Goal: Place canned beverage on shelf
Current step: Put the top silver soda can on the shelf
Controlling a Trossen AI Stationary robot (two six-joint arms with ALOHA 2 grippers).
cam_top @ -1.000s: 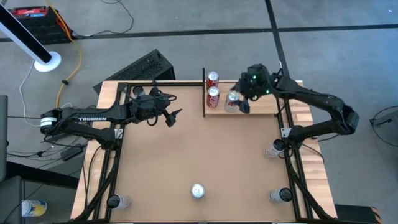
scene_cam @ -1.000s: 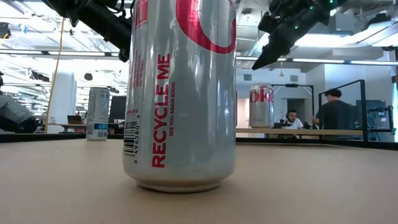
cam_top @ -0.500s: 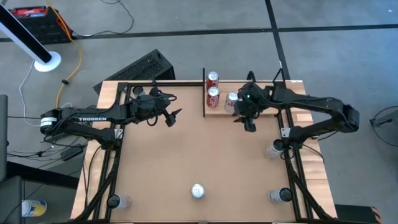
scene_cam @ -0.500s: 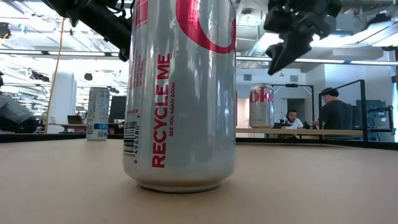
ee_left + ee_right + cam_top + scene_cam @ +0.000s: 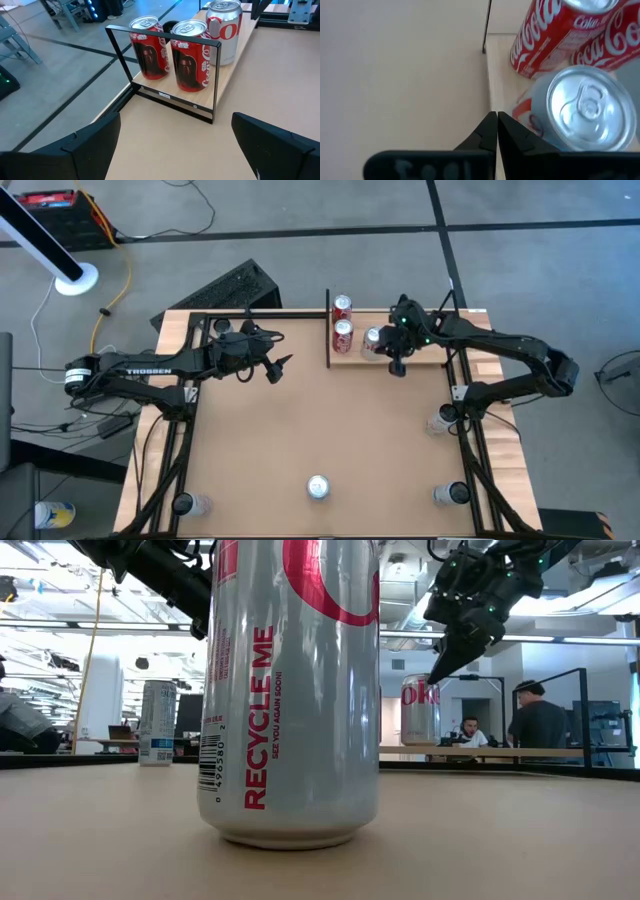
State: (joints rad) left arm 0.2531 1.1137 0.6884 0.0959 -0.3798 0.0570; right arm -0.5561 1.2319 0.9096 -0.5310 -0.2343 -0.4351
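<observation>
Now your right hand (image 5: 398, 366) hangs pinched together, empty, just beside the silver aluminium can (image 5: 373, 340) standing on the pale light-wood shelf plank (image 5: 430, 352) next to 2 red cans (image 5: 343, 330). Your left hand (image 5: 276, 367) waits spread wide over the brown tabletop (image 5: 300, 420).

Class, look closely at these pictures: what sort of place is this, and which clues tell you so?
Probably a robotics lab in an open-plan office: two dark robot arms on a brown test table, a grey concrete floor with trailing cables, and people at desks behind.
</observation>
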